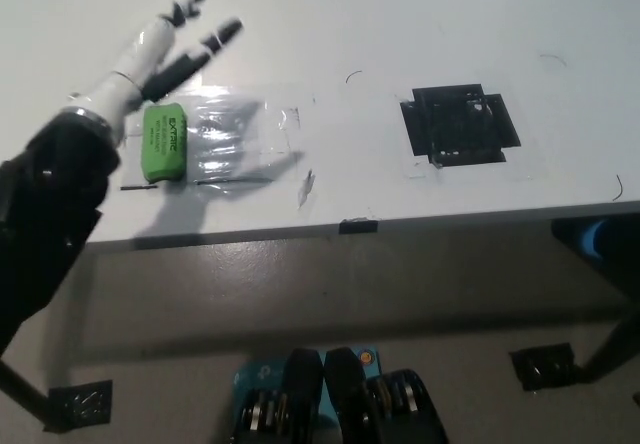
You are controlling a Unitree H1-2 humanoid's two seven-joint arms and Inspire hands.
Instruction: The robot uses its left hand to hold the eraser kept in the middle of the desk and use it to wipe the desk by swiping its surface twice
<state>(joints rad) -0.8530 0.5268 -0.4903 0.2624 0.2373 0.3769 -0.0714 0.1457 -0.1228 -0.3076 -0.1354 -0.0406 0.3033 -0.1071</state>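
Observation:
A green eraser (164,142) with black lettering lies on the white desk (330,24), at the left end of a patch of clear tape (232,136). My white left hand (165,50) is raised above the desk just beyond the eraser's far end, fingers spread apart and pointing up and right, holding nothing. Its dark forearm (50,204) comes in from the lower left and hangs over the desk's front edge. The right hand is out of the picture.
A square of black tape (460,126) is stuck to the desk right of centre. A small dark tab (357,226) sits on the desk's front edge. Floor and black stands show below the edge.

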